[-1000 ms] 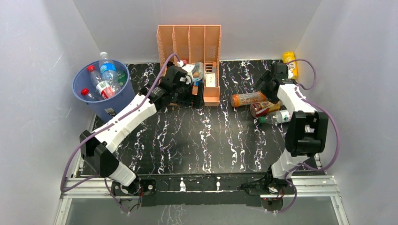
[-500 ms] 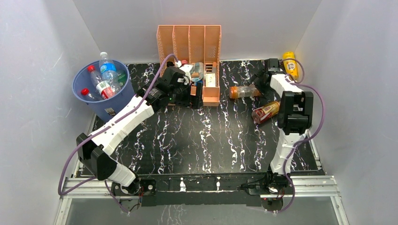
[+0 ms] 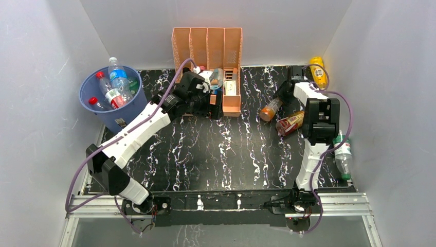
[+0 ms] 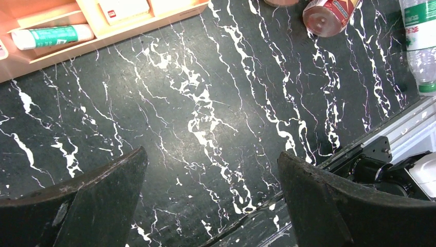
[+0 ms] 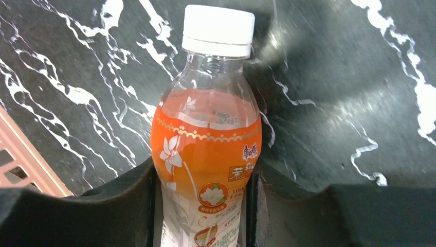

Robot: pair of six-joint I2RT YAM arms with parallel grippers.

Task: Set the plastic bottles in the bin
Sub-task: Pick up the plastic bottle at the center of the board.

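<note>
**Two arms out, one bottle gripped**

R gripper (image 5: pixel 203 177) is clamped on the orange juice bottle (image 3: pixel 269 110). In the wrist cam both fingers press its sides below the shoulder, w/ the white cap pointing away from the wrist. From the top cam the bottle sits slanted over the back-right part of the table (image 3: pixel 226 154), btwn the peach rack (image 3: pixel 207 49) and the R arm. Can't tell if it touches the surface.

L gripper (image 4: pixel 212 157) is spread wide w/ nothing btwn its fingers, hovering over bare black marble just in front of the rack. The rack's base w/ a green-white tube (image 4: pixel 51 36) shows at the top left of the L wrist cam.

Bin (image 3: pixel 110 117) stands at back left, well apart from the gripped bottle. Inside are a clear bottle (image 3: pixel 119 76) w/ a blue label, poking above the rim, two red-capped bottles (image 3: pixel 106 90), and sth green behind them.

Loose bottles:
- red-label bottle (image 3: pixel 289 122), lying just beside the orange one
- yellow bottle (image 3: pixel 318 69), in the far-right corner by the wall
- green-label bottle (image 3: pixel 342 153), lying at the right edge near the R arm's elbow
</note>
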